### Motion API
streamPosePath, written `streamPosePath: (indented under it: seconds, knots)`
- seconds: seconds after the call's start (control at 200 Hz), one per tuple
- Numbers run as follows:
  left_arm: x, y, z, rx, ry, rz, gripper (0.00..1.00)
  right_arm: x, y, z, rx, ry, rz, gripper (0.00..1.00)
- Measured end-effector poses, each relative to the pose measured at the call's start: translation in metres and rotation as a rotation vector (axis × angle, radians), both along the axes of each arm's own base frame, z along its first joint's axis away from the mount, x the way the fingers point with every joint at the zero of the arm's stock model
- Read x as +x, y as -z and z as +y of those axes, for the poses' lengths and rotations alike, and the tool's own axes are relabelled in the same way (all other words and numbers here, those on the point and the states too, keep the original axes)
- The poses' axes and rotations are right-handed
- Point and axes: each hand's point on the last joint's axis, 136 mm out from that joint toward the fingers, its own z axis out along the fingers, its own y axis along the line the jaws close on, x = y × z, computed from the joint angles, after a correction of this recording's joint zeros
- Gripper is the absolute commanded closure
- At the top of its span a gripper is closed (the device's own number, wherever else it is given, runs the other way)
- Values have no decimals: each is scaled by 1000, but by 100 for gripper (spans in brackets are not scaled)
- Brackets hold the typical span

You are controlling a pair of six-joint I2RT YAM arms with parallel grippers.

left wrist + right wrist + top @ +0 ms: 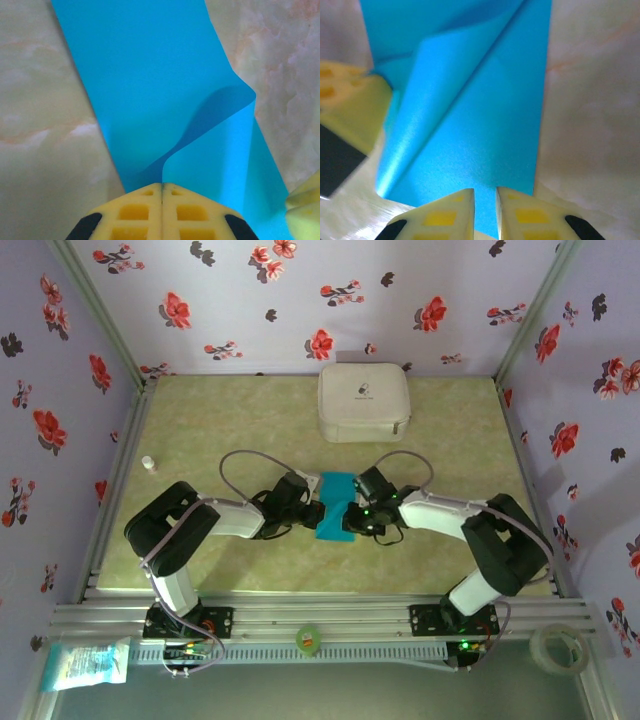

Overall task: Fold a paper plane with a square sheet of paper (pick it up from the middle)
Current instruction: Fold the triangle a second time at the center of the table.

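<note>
Early going: thin turquoise-blue sheet of paper (335,508) at mid-tabletop (200,420) between both arms, one flap folded over, no dart shape yet. Left gripper (161,186) pinched shut on a raised fold; right gripper (485,192) parted a crack at the sheet's edge. Most folds left, seemingly.

Left arm (235,518) and right arm (440,510) bent inward, wrists nearly meeting, left jaws closed, right jaws slightly parted
</note>
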Motion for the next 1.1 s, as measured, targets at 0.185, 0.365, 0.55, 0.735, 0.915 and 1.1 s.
streamPosePath:
  seconds: [0.185, 0.365, 0.55, 0.735, 0.915, 1.1]
  knots:
    - [0, 0, -1, -8, -7, 10, 100, 20, -22, 11, 156, 145, -55, 96]
    - [0, -1, -1, -15, -13, 17, 100, 37, -28, 26, 258, 232, -53, 99]
    - [0, -1, -1, -15, -13, 18, 100, 45, -22, 33, 296, 280, -31, 100]
    - [0, 0, -1, -16, -13, 18, 100, 47, -17, 35, 303, 295, -18, 100]
    - [-1, 0, -2, -22, -7, 19, 100, 44, -2, 36, 290, 293, 24, 100]
    - [0, 0, -2, -23, -7, 21, 100, 44, 0, 36, 285, 297, 29, 100]
